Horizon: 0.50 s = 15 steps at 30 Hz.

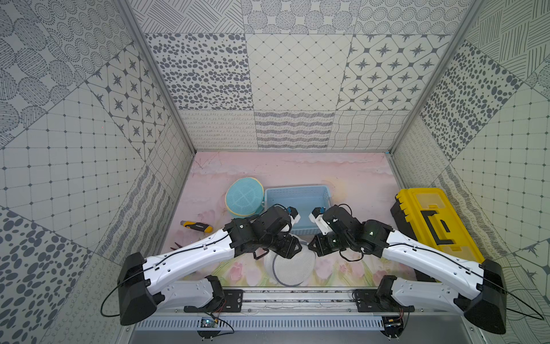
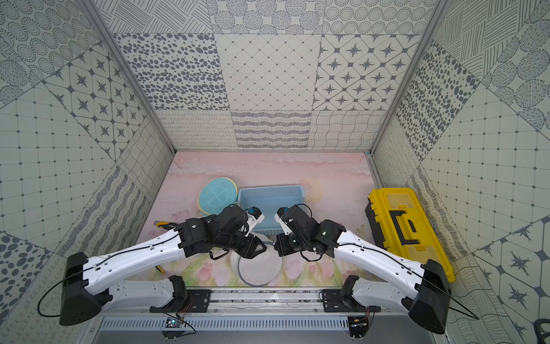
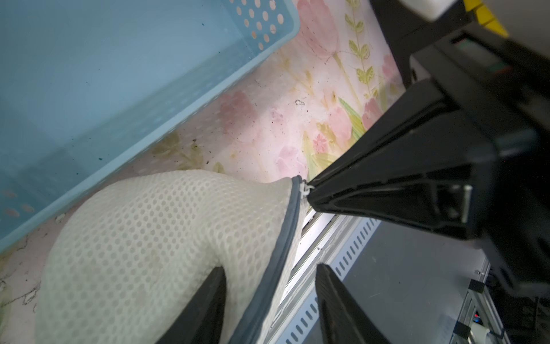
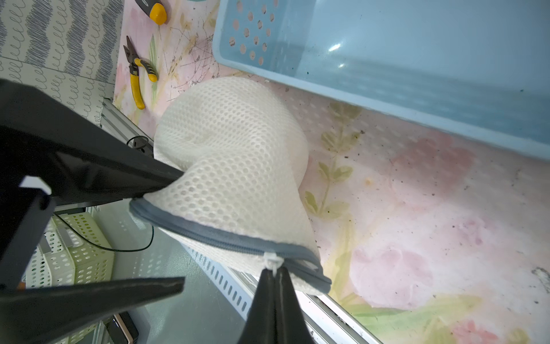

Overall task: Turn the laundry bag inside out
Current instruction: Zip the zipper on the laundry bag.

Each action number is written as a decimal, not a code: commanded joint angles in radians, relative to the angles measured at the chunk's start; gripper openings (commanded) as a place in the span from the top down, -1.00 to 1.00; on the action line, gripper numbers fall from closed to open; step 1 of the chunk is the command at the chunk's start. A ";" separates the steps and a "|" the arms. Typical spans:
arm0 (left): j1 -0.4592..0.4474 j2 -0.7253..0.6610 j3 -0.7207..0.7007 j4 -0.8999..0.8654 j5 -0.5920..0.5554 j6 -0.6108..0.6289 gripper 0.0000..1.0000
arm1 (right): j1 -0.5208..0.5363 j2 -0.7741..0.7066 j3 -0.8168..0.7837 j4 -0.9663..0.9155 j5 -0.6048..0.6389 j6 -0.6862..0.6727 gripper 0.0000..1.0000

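White mesh laundry bag [image 4: 232, 155] held up at the front edge of the table [image 4: 416, 208], near a blue basket [image 4: 387, 59]; right gripper [image 4: 275, 272] clamped shut on its zip pull [image 4: 272, 259], steadying the mouth; left gripper [image 3: 269, 269] has its jaws apart astride the grey zip rim [image 4: 208, 235], seemingly ready to grip it.

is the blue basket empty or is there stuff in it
Empty, as far as visible: the blue basket shows only bare floor and walls inside.

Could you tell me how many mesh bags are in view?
2: a white bag at the front centre; a teal bag left of the basket. More could be hidden.
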 commanded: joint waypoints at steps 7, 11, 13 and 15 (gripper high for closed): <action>0.003 0.041 0.004 0.061 0.066 0.045 0.57 | 0.021 0.015 0.061 0.026 -0.007 -0.012 1.00; 0.003 0.037 -0.005 0.063 0.063 0.037 0.80 | 0.021 0.006 0.052 0.023 0.026 0.002 1.00; 0.003 0.033 -0.009 0.063 0.059 0.034 0.94 | 0.019 0.004 0.040 0.017 0.041 0.010 1.00; 0.003 0.029 -0.012 0.062 0.056 0.030 1.00 | 0.014 0.004 0.024 0.014 0.049 0.021 1.00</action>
